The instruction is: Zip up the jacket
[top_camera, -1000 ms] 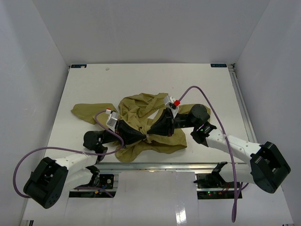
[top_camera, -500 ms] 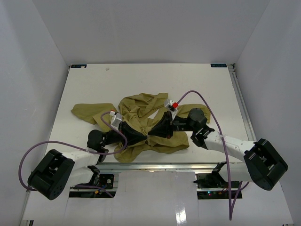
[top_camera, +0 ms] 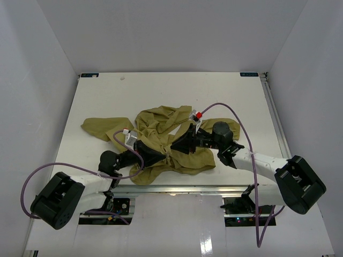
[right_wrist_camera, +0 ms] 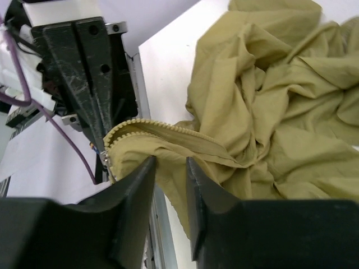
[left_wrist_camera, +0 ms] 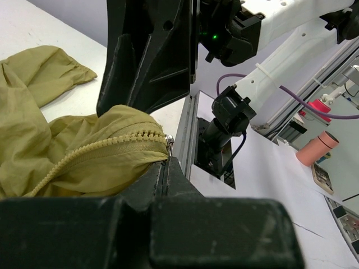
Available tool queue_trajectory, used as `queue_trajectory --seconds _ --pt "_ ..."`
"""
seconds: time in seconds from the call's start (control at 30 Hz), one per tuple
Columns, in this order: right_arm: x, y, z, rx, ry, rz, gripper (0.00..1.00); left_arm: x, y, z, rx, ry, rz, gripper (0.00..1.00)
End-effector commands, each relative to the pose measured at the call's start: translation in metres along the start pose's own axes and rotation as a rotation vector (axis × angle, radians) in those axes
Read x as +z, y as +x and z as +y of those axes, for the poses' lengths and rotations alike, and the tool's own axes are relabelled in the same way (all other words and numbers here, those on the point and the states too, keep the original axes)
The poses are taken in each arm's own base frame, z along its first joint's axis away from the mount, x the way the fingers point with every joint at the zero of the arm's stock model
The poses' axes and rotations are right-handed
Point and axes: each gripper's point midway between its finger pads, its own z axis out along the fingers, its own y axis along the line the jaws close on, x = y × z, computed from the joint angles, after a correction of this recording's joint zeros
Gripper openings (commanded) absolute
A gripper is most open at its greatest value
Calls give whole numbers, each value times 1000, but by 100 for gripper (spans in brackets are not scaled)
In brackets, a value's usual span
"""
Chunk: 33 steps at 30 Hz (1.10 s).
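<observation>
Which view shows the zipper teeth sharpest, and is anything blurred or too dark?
Left wrist: zipper teeth sharpest, left gripper dark and blurred in the foreground. Right wrist: teeth crisp too, its fingers soft. Top external: even light, jacket too small to resolve teeth.

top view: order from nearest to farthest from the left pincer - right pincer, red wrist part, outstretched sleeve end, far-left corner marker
1. right pincer, right beside it
2. red wrist part, farther back and right
3. outstretched sleeve end, far left
4. corner marker, table's far-left corner
</observation>
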Motion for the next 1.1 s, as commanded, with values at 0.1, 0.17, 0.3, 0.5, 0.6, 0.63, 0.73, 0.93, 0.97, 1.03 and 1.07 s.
queue_trajectory --seconds 0.1,0.17,0.3,0.5,0.6,0.63,0.73,0.93,0.97,1.03,1.07 --pt "-12 -9 -13 45 139 -47 41 4 -15 -6 51 43 -44 0" --pt "-18 -6 -15 51 173 -59 41 5 -14 -4 41 40 -40 0" --pt "-35 -25 -12 30 252 -130 42 6 -16 -6 40 55 -43 0" --pt "-56 -27 16 24 206 -171 38 4 -16 -7 45 55 -52 0" --pt "-58 -18 37 17 123 -164 43 4 -17 -7 44 54 -56 0" --pt "-57 -15 43 12 106 -160 44 4 -18 -8 46 57 -59 0" --pt "-54 -9 51 -4 97 -146 44 3 -18 -10 49 63 -60 0" --pt "-31 5 65 -15 59 -90 42 2 -18 -12 59 67 -69 0" --pt "-26 7 65 -15 58 -76 42 1 -18 -12 58 66 -69 0" --pt "-20 9 62 -17 74 -68 42 2 -19 -12 61 65 -69 0" --pt "-17 11 60 -14 81 -59 42 1 -19 -12 63 66 -68 0"
